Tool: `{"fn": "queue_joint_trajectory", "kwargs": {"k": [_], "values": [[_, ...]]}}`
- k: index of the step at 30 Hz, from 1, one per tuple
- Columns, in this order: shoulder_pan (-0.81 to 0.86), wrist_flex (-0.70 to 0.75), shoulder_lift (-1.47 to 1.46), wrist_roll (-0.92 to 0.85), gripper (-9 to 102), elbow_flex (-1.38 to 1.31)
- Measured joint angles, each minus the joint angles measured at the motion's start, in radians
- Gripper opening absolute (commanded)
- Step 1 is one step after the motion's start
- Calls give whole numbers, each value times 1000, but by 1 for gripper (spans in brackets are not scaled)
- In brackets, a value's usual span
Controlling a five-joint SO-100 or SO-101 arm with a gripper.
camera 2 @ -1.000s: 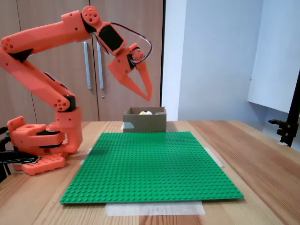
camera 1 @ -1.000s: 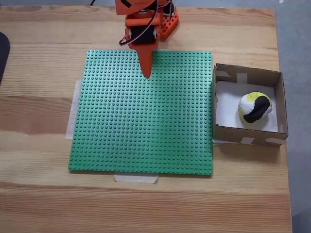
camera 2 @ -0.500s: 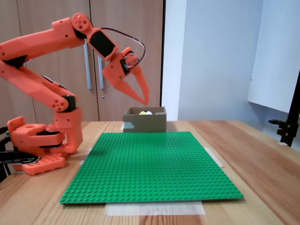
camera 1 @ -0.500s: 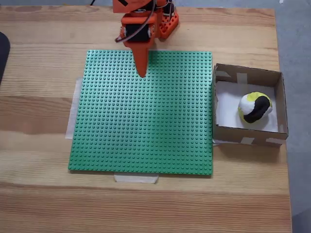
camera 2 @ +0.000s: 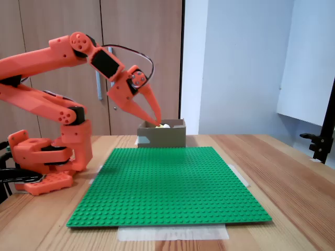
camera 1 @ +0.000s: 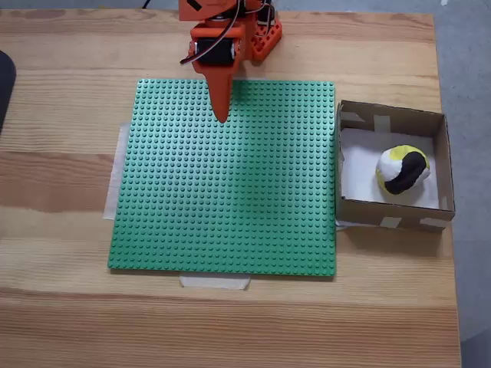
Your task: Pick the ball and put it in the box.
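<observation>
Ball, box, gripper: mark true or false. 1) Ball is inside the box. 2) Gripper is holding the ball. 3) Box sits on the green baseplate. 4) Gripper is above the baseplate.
1) The ball is inside the box. True.
2) The gripper is holding the ball. False: it is shut, holds nothing and is apart from the ball.
3) The box sits on the green baseplate. False: it stands on the wooden table, beside the baseplate's edge.
4) The gripper is above the baseplate. True.
</observation>
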Motion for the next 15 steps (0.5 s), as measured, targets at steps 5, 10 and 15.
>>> {"fn": "queue_joint_trajectory", "kwargs": {"k": [5,10,15], "values": [[0,-15,46,-2,-1,43],[11,-46,74,-2,-1,91],[26,-74,101,-2,-1,137]]}}
